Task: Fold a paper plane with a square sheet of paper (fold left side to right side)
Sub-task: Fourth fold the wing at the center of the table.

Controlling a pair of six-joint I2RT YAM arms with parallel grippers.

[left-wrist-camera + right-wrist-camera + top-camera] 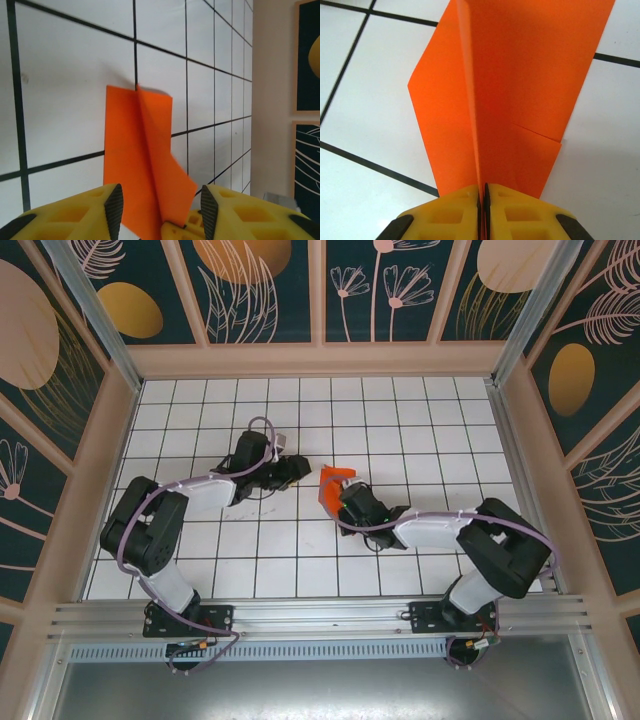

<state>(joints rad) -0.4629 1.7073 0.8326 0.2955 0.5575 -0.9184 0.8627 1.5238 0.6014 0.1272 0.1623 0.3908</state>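
Right jaws pinched on orange paper [520, 75] centre crease; left jaws apart.

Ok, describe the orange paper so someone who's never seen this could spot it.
Look at the white gridded table, near its middle. The paper sits there, its centre crease pinched in the right pincer. It is the one bright orange thing on the tiles, folded and creased.

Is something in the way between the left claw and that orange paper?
Nothing visible blocks it. The left gripper is open, with the orange paper directly ahead of its fingers, lying on the white tiled table. The right gripper is shut on the paper's raised fold, not standing between them.
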